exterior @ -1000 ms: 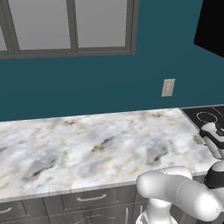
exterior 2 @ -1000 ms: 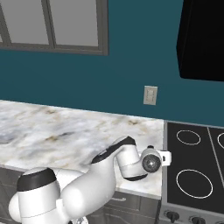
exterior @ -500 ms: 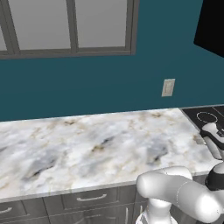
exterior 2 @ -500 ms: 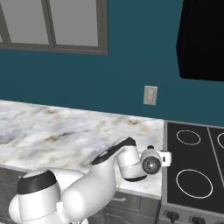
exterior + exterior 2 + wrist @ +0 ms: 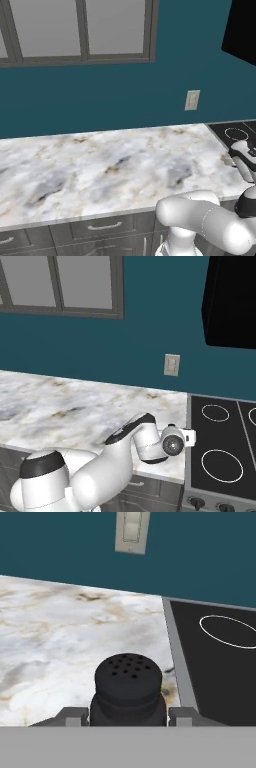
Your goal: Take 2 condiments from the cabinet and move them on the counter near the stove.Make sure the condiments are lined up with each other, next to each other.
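Black shaker (image 5: 128,691) sits between the gripper (image 5: 128,716) fingers on the counter (image 5: 60,642) beside the stove (image 5: 220,662); can't tell whether they're gripping it

the counter (image 5: 100,170) looks like polished marble — white-grey with brown and dark veins, smooth with a soft sheen. the black shaker (image 5: 128,689) has a matt, plastic-looking body and a perforated top. the stove (image 5: 222,456) is smooth black glass with thin white rings. the drawers (image 5: 95,230) below the counter are matt grey with metal handles — the wall (image 5: 125,95) is flat matt teal.
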